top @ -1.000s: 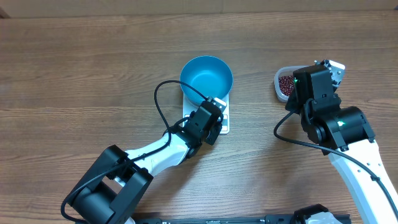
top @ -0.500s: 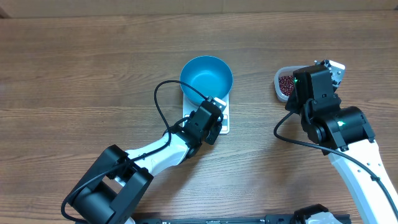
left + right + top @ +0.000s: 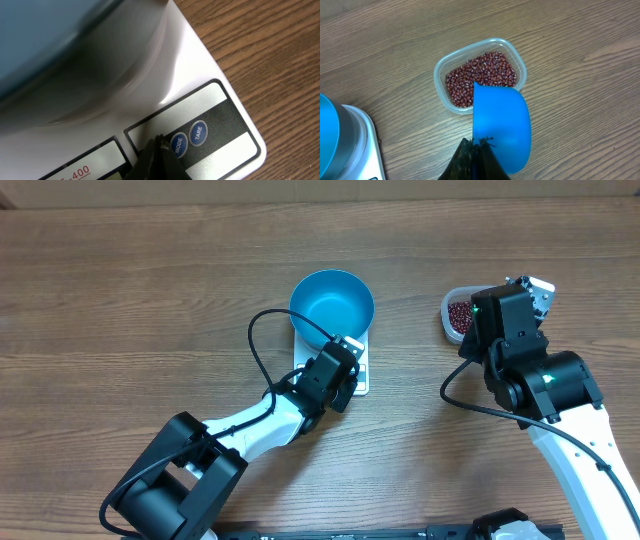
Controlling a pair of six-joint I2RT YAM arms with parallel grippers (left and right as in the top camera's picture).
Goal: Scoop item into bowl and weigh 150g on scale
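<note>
Above the tub point(image 3: 436, 75) — right pincer point(image 3: 479, 143) (clamped) holds scoop point(image 3: 502, 125).

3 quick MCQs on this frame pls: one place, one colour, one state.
1. Where is the bowl?
A. on the scale
B. on bare wood
C. held in the air

2. What colour is the scoop?
A. red
B. blue
C. white

3. The left gripper is:
A. wide open
B. shut
C. clamped on the bowl's rim

Answers:
1 A: overhead, the bowl covers the back of the scale, and only the front panel shows.
2 B: the right wrist view shows a bright blue scoop.
3 B: the left wrist view shows the jaws together in one dark tip beside the MODE button.
</note>
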